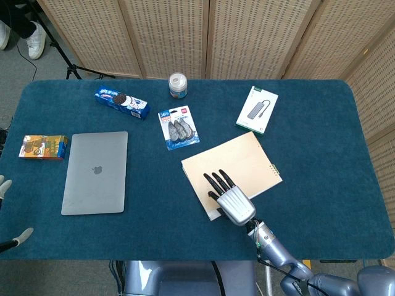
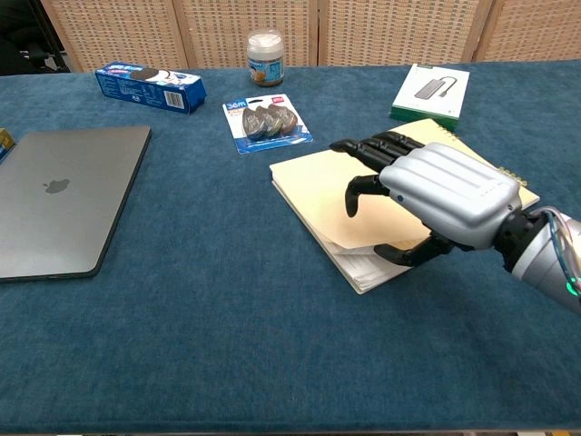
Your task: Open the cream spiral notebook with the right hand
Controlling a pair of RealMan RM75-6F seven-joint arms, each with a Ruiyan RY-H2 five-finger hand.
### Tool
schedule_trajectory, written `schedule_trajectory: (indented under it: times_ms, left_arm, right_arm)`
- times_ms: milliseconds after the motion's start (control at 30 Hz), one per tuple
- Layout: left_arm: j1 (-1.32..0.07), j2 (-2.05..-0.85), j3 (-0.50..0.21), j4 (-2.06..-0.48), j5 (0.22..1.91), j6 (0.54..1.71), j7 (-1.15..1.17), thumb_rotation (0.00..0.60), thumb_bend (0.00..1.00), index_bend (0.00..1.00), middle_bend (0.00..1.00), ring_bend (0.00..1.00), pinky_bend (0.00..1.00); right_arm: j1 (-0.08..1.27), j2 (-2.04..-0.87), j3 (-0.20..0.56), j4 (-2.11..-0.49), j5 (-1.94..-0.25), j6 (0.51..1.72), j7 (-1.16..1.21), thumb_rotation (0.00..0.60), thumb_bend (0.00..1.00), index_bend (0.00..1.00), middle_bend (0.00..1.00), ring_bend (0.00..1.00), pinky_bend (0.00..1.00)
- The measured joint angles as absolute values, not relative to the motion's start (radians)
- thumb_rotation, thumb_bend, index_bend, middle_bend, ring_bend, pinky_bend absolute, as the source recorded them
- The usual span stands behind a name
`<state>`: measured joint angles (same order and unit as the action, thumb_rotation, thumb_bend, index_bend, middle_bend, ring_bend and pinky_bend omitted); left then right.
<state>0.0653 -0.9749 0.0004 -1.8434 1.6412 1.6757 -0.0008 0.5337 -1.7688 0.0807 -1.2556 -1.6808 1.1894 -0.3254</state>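
Cream spiral notebook [image 1: 233, 166] lying closed-looking near the front right of the blue table [image 1: 321, 160], its near corner of the cover lifting slightly off the white pages in the chest view. Right hand [image 2: 427, 195] resting over that near corner, dark fingers [image 2: 372, 145] stretching flat across the cover, thumb [image 2: 404, 254] tucking under the cover's edge against the page block, but thumb and fingers standing apart, not pinching the cover. Silver back of the hand facing up, wrist and arm trailing off toward the table's front edge. Spiral binding running along the notebook's far right side, away from the hand. Just behind the notebook, lying flat: a white and green adapter box [image 1: 257, 110]. To the notebook's left rear, a blister pack of clips [image 1: 178, 127], and behind that, standing upright, a small white jar [image 1: 178, 85]. Farther left of the notebook, lying at an angle, a blue cookie box [image 1: 121, 103]; a closed grey laptop [image 1: 95, 172] well apart on the left; a small colourful carton [image 1: 42, 147] just beyond the laptop. Only pale fingertips of the left hand [image 1: 5, 187] showing at the head view's left edge, well away from the notebook; it is open and holding nothing.
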Motion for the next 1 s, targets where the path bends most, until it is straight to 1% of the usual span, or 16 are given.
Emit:
schedule_trajectory:
  times_ms: [67, 167, 433, 533, 633, 667, 733, 800, 900, 1000]
  left_arm:
    - [0.066, -0.974, 0.001, -1.843, 1.641, 1.676, -0.003, 0.6, 0.0, 0.0, 0.0, 0.0, 0.0]
    - [0.066, -0.973, 0.0, -1.843, 1.64, 1.678, -0.007, 0.6, 0.0, 0.0, 0.0, 0.0, 0.0]
    - [0.066, -0.971, 0.0, -1.841, 1.64, 1.677, -0.012, 0.6, 0.0, 0.0, 0.0, 0.0, 0.0]
    - [0.066, -0.97, 0.0, -1.841, 1.639, 1.678, -0.013, 0.6, 0.0, 0.0, 0.0, 0.0, 0.0]
    - [0.066, -0.969, -0.001, -1.841, 1.637, 1.678, -0.017, 0.6, 0.0, 0.0, 0.0, 0.0, 0.0]
    - [0.066, -0.969, -0.001, -1.84, 1.637, 1.678, -0.018, 0.6, 0.0, 0.0, 0.0, 0.0, 0.0]
    - [0.067, -0.968, 0.0, -1.839, 1.637, 1.679, -0.021, 0.6, 0.0, 0.0, 0.0, 0.0, 0.0]
    - [0.067, -0.968, 0.0, -1.839, 1.638, 1.68, -0.022, 0.6, 0.0, 0.0, 0.0, 0.0, 0.0]
    - [0.068, -0.967, 0.0, -1.838, 1.639, 1.682, -0.025, 0.6, 0.0, 0.0, 0.0, 0.0, 0.0]
    - [0.069, -0.968, 0.001, -1.836, 1.642, 1.684, -0.025, 0.6, 0.0, 0.0, 0.0, 0.0, 0.0]
  right_arm:
    - [0.534, -1.793, 0.09, -1.234, -1.671, 1.202, -0.327, 0.6, 0.45, 0.38, 0.0, 0.0, 0.0]
    - [0.536, -1.824, 0.103, -1.204, -1.653, 1.214, -0.318, 0.6, 0.47, 0.38, 0.0, 0.0, 0.0]
    - [0.551, -1.847, 0.115, -1.178, -1.615, 1.201, -0.293, 0.6, 0.48, 0.39, 0.0, 0.0, 0.0]
    - [0.556, -1.852, 0.119, -1.175, -1.605, 1.198, -0.291, 0.6, 0.48, 0.43, 0.0, 0.0, 0.0]
    - [0.559, -1.853, 0.12, -1.177, -1.597, 1.197, -0.288, 0.6, 0.5, 0.5, 0.0, 0.0, 0.0]
    - [0.559, -1.852, 0.119, -1.18, -1.597, 1.197, -0.287, 0.6, 0.51, 0.54, 0.0, 0.0, 0.0]
    - [0.558, -1.845, 0.113, -1.189, -1.596, 1.197, -0.282, 0.6, 0.55, 0.61, 0.0, 0.0, 0.0]
    - [0.558, -1.838, 0.108, -1.197, -1.596, 1.197, -0.277, 0.6, 0.64, 0.66, 0.0, 0.0, 0.0]
    - [0.556, -1.827, 0.097, -1.212, -1.596, 1.196, -0.262, 0.6, 0.73, 0.7, 0.0, 0.0, 0.0]
    - [0.557, -1.812, 0.082, -1.23, -1.604, 1.195, -0.256, 0.6, 0.8, 0.71, 0.0, 0.0, 0.0]
